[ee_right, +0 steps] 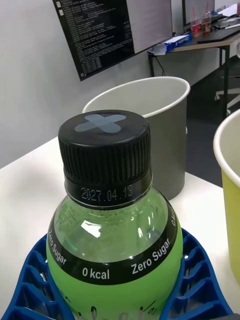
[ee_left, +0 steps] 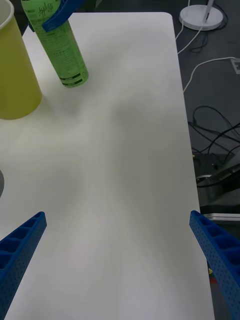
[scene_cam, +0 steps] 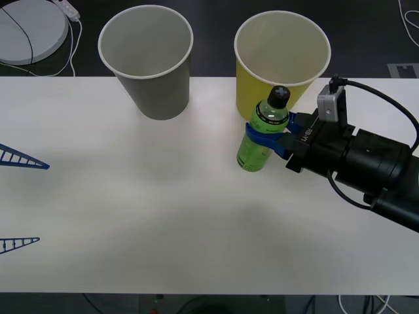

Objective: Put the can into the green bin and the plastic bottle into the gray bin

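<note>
The plastic bottle (scene_cam: 256, 152) of green drink with a black cap leans at a tilt just in front of the green bin (scene_cam: 258, 91). My right gripper (scene_cam: 268, 127) is shut on the plastic bottle's upper body, and its blue fingers (ee_right: 195, 270) wrap both sides of the bottle (ee_right: 112, 235). Its base hangs clear of the table. The gray bin (scene_cam: 157, 85) stands upright to the left of the green bin, seen beyond the cap (ee_right: 167, 150). My left gripper (scene_cam: 19, 201) waits open at the table's left edge (ee_left: 117, 220). The can is out of view.
A round white disc (scene_cam: 29, 29) with cables lies off the table at the back left. Bare white tabletop (scene_cam: 163, 216) stretches between the two arms. Cables and a white round base (ee_left: 202, 17) lie on the dark floor beside the table's edge.
</note>
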